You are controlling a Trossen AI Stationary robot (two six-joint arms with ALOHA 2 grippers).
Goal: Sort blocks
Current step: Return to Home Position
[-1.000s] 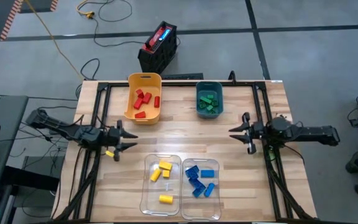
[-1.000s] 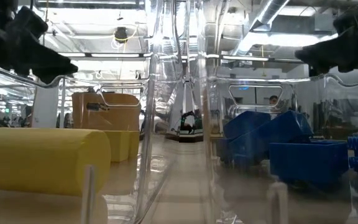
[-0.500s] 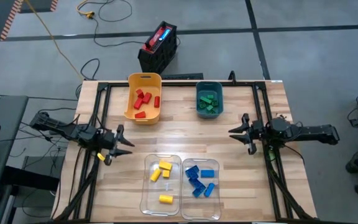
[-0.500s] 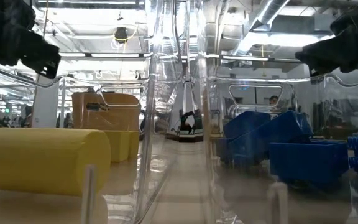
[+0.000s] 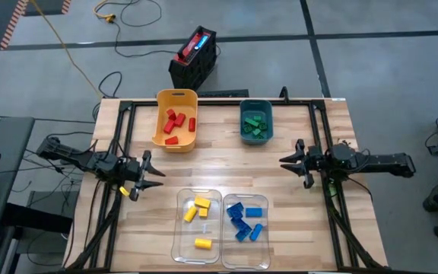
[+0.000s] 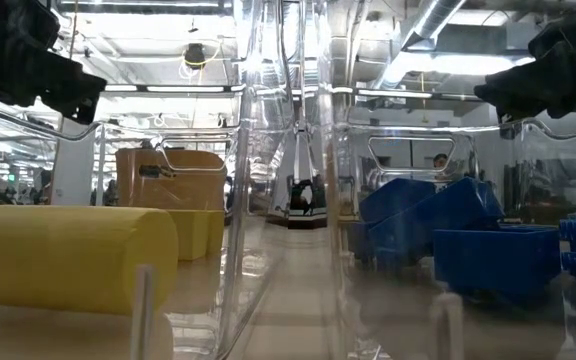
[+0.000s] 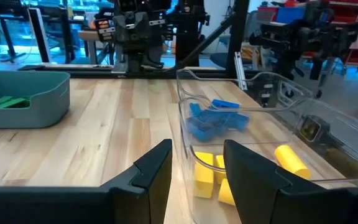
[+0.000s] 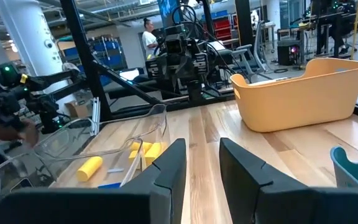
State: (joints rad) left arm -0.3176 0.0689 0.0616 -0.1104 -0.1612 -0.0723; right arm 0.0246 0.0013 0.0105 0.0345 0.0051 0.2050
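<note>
- Your left claw (image 5: 157,172): wooden surface's (image 5: 219,156) left side, parted, empty.
- Your right claw (image 5: 293,163): right side, parted, empty.
- Small red plastic blocks (image 5: 175,124) in yellow bin (image 5: 176,94), green blocks (image 5: 254,123) in teal bin (image 5: 255,103), yellow blocks (image 5: 198,209) and blue blocks (image 5: 240,217) in clear bins (image 5: 178,236).

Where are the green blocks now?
High view: the green blocks lie in the teal bin near the table's top edge, right of the yellow bin.

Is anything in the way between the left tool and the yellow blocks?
Only the wall of the clear bin that holds them. The left tool hangs open over the table beside that bin, and the yellow blocks lie inside it; no loose thing lies between. The bin is open on top.
</note>
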